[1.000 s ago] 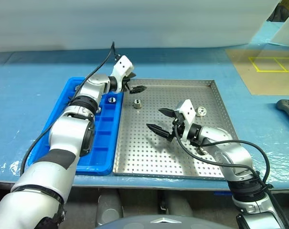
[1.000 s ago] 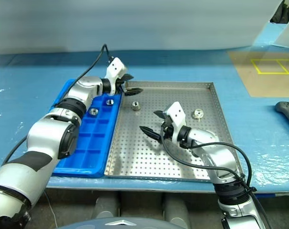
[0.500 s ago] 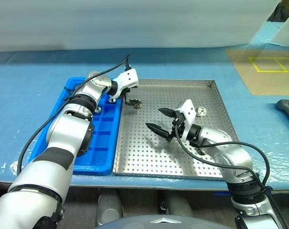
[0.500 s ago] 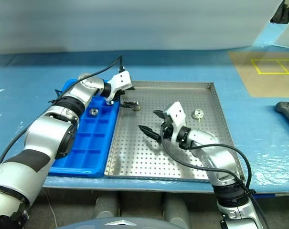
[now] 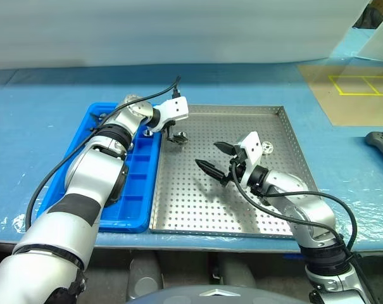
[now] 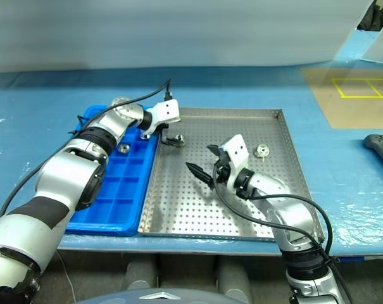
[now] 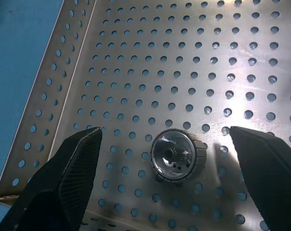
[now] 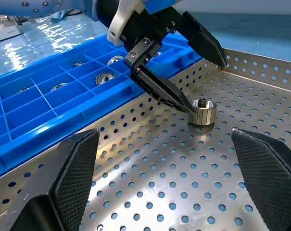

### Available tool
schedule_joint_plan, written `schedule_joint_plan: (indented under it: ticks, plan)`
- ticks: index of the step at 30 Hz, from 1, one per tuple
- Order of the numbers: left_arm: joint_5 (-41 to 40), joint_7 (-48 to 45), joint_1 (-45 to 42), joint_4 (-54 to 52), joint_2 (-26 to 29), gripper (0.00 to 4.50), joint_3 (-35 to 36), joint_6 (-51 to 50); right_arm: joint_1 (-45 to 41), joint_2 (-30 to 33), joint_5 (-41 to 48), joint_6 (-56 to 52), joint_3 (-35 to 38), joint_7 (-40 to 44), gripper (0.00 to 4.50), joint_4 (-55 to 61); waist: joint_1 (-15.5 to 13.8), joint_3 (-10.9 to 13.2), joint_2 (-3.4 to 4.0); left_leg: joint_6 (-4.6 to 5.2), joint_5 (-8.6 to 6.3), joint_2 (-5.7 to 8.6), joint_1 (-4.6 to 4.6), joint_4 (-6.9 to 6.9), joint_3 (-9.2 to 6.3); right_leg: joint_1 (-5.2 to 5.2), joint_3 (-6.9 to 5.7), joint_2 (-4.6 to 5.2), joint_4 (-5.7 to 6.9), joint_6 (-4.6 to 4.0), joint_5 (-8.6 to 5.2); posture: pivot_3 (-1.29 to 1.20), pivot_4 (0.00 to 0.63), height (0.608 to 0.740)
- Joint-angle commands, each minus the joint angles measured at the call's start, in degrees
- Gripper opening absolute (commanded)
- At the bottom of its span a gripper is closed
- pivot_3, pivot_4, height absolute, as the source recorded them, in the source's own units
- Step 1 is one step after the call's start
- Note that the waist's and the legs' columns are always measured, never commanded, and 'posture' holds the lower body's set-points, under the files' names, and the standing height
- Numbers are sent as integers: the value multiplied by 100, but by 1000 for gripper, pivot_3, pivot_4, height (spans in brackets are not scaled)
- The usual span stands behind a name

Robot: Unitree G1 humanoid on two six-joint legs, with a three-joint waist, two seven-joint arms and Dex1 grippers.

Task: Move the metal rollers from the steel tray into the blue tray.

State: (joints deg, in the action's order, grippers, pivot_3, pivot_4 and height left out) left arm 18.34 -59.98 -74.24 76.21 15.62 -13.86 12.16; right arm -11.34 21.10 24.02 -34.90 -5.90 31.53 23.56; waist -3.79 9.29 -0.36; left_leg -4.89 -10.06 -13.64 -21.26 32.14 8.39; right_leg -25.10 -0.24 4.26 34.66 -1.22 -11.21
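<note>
The steel tray (image 5: 197,202) holds one metal roller (image 5: 180,135) near its far left corner and another (image 5: 267,148) toward the right. My left gripper (image 5: 173,136) is lowered over the first roller (image 7: 178,155), open, one finger (image 7: 73,168) on each side and neither touching it. My right gripper (image 5: 210,156) hovers open and empty over the tray's middle, pointing at the left gripper (image 8: 203,82). The blue tray (image 5: 137,190) lies against the steel tray's left side, with rollers (image 8: 105,78) in its far compartments.
A grey device (image 5: 381,142) lies at the table's right edge. A brown board with yellow tape (image 5: 359,88) is at the far right. The left arm's black cable (image 5: 52,183) loops over the blue tray's left side.
My left gripper rolled and sank from above the steel tray's far left edge down around the roller. The right gripper has hardly moved.
</note>
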Motion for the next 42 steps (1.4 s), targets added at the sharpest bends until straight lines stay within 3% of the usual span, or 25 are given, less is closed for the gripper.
schedule_joint_plan:
  ticks: [1, 18, 42]
  plan:
    - [22, 48, -280, -12, 29, 4455, 22, 69, 46, -22, 139, -17, 91, -41, 4500, 352, 1, 0, 0, 0, 0, 0, 0, 0, 0, 0, 0, 0, 0, 0, 0, -233, 150, 740]
    - [-82, -116, -113, -50, 228, 4455, 139, 10, 483, 34, -60, 74, -256, -71, 4500, 603, 5, 2, -3, 0, 0, 0, 2, -1, 2, 0, 1, 0, -2, 1, 0, -211, 150, 740]
    - [89, 355, 150, 1, -54, 4455, 23, 54, 619, -106, -53, 47, -323, -250, 4500, 717, 6, 4, -6, 0, 0, 0, 3, -2, 2, 0, 3, 0, -2, 1, 0, -235, 150, 740]
